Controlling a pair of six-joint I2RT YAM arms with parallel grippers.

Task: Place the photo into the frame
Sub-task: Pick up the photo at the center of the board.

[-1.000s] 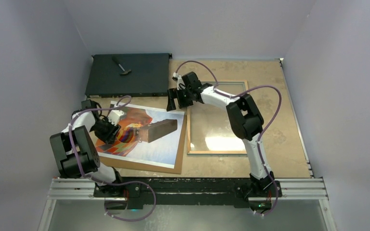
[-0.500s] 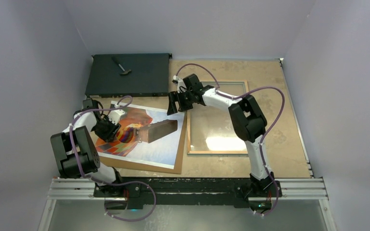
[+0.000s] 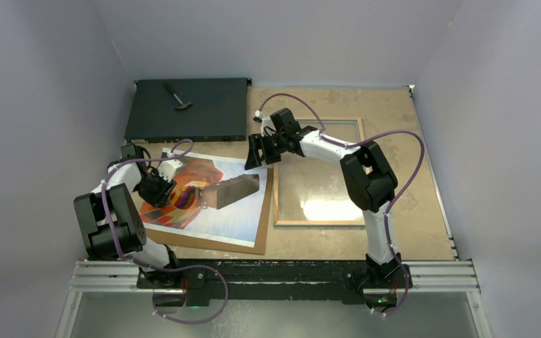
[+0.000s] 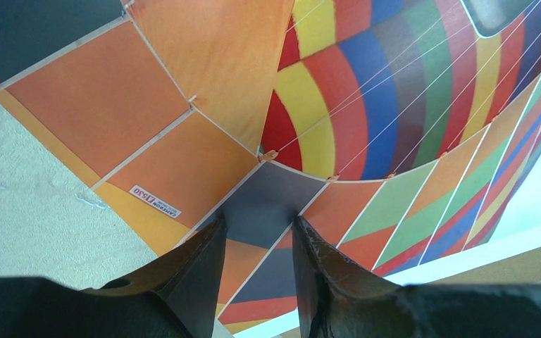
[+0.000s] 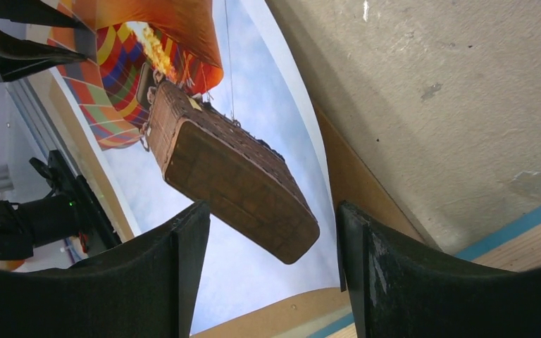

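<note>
Photo (image 3: 243, 215) lies face up on the brown backing panel (image 3: 211, 243) toward the near left corner of the table (image 3: 408, 183). I see the frame (image 3: 320, 223) just beside it, right of centre. My left gripper (image 3: 156, 190) is over the print's left edge, fingers narrowly parted, holding nothing. My right gripper (image 3: 259, 151) hangs over its far right corner, fingers wide and empty.

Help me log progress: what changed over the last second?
The right arm swung its elbow out to its right, while the right gripper, open, hardly shifted by the far corner of the photo. Nothing was grasped or released. The left gripper, photo, backing panel and frame stayed put.
</note>
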